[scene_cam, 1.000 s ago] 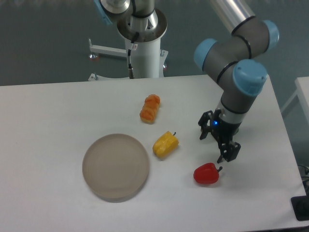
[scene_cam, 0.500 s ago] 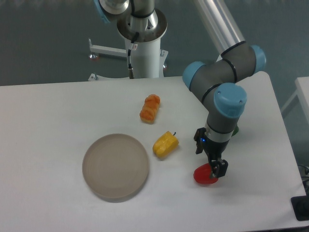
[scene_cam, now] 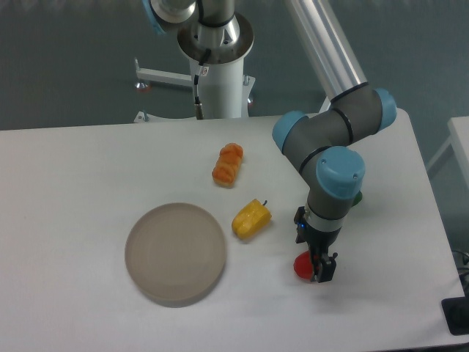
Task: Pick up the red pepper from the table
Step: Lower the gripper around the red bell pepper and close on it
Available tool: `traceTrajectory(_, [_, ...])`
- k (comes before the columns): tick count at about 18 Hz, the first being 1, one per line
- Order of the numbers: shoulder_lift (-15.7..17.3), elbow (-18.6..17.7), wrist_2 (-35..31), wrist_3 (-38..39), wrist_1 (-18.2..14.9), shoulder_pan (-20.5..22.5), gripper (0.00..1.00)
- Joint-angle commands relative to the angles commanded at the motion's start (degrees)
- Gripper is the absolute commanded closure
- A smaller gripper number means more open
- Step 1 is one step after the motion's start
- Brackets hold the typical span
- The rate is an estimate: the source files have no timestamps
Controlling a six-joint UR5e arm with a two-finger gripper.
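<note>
- Gripper [scene_cam: 320,270] now lowered right over the red pepper [scene_cam: 301,265], hiding most of it; grasp likely next.
- Finger spread: cannot tell, whether closed on it or not.
- Pepper low on the table [scene_cam: 88,161], right of the yellow pepper [scene_cam: 251,218].
- A second ago: gripper beside it, pepper fully visible.

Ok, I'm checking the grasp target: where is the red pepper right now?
The red pepper lies on the table toward its front right, mostly hidden under the gripper, to the right of the yellow pepper.
</note>
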State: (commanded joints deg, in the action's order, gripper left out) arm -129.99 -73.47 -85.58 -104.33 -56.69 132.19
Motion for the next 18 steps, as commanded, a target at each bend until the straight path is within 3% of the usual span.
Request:
traceTrajectory(8, [-1.2, 0.4, -2.5, 0.1, 0.0, -0.9, 0.01])
traceTrajectory(15, [-0.7, 0.6, -2.6, 0.7, -0.2, -0.8, 0.45])
traceTrajectory(18, [0.8, 0.7, -2.7, 3.4, -0.8, -0.9, 0.47])
